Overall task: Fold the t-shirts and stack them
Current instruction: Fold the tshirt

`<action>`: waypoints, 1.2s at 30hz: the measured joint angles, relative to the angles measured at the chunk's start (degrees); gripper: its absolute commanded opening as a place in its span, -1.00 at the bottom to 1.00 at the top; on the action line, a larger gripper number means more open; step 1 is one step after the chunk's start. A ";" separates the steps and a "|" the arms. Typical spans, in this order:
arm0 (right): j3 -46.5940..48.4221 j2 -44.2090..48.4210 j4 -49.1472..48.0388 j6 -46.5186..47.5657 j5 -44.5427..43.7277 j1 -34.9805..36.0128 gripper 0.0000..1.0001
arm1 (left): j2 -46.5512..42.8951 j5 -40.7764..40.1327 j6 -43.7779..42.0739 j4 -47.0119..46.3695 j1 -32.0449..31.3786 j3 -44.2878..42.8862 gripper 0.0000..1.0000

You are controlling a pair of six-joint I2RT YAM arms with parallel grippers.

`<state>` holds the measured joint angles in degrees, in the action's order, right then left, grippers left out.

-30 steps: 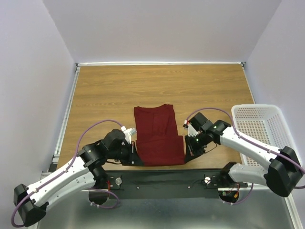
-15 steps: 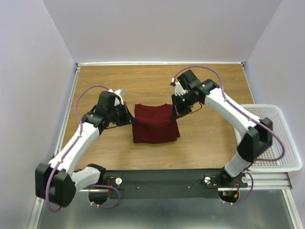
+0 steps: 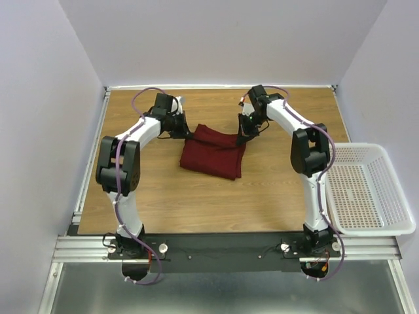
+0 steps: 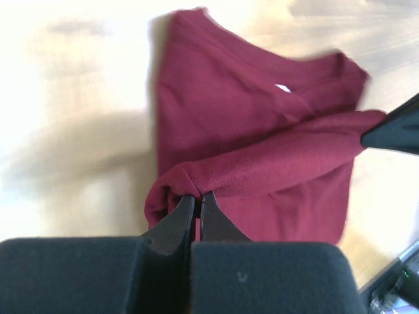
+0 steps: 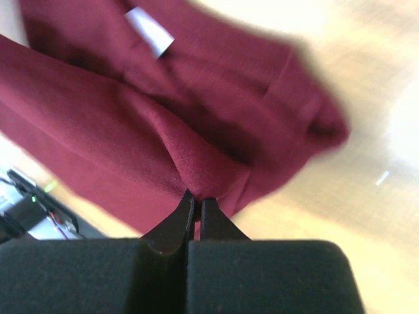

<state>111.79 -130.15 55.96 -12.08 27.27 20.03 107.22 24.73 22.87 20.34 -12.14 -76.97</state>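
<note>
Wood-grain tabletop. Lying on it just beyond the middle: a maroon t-shirt, folded over, far edge raised off the wood. At the near right side: white mesh basket, overhanging the edge.

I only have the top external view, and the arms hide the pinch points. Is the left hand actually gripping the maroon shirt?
Observer: Yes. The left wrist view shows the left hand shut on a bunched fold of the plain dark red soft cloth t-shirt.
Operator: And the right one?
Observer: The right hand is likewise shut on a raised fold of the cloth, fingertips together.
Operator: Anything showing past that fold?
Observer: A small white label lies exposed on the cloth beyond the lifted fold.
</note>
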 measured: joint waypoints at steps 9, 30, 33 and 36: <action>1.44 -6.21 -3.87 -0.11 3.54 -3.96 -0.99 | 8.63 0.39 -2.21 -0.57 -0.55 -8.28 -0.99; -15.69 2.47 -18.25 -3.30 3.28 -4.28 -0.99 | 8.92 -3.67 -7.10 -4.33 -8.26 -17.11 -0.97; -16.55 2.86 -19.10 -3.52 3.28 -4.28 -0.99 | 12.68 -3.69 -7.21 -5.20 -8.24 -18.91 -0.97; -17.20 3.30 -19.82 -3.65 3.28 -4.28 -0.99 | 16.92 -3.78 -7.26 -5.46 -8.13 -19.80 -0.97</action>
<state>94.59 -126.85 36.14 -15.73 30.55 15.75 124.14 20.95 15.62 14.87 -20.27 -96.77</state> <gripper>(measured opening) 0.015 0.016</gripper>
